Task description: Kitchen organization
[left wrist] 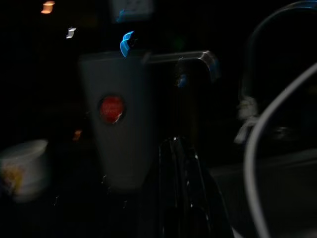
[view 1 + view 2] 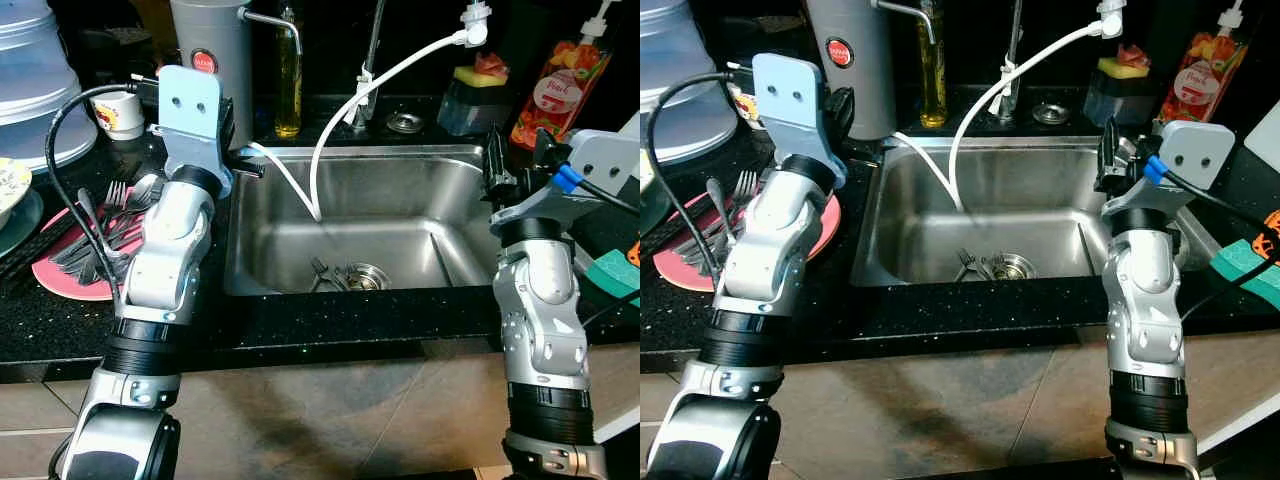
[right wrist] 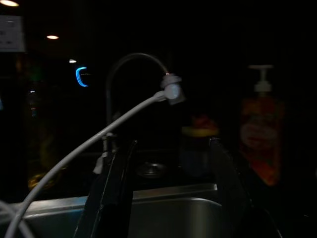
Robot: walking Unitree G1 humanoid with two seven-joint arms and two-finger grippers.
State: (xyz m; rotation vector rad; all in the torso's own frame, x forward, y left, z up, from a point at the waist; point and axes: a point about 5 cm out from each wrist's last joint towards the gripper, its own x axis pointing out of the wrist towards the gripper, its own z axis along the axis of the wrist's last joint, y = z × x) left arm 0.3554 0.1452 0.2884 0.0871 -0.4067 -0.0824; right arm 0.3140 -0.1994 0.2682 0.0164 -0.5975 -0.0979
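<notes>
Forks (image 2: 322, 272) in sink (image 2: 290, 265), under hose (image 2: 335, 120)

White hose (image 2: 385, 78), orange soap bottle (image 2: 548, 90)

sink (image 2: 450, 165): 1 | pink plate (image 2: 75, 285): 1 | soap bottle (image 2: 555, 90): 1 | oil bottle (image 2: 289, 75): 1 | white hose (image 2: 345, 110): 1

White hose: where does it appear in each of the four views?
Left eye: white hose at centre, arching from the faucet into the sink.
Right eye: same, just left of centre.
Left wrist: pale curve beside the faucet.
Right wrist: slopes from the faucet tip.
Shared landmark: faucet.
</notes>
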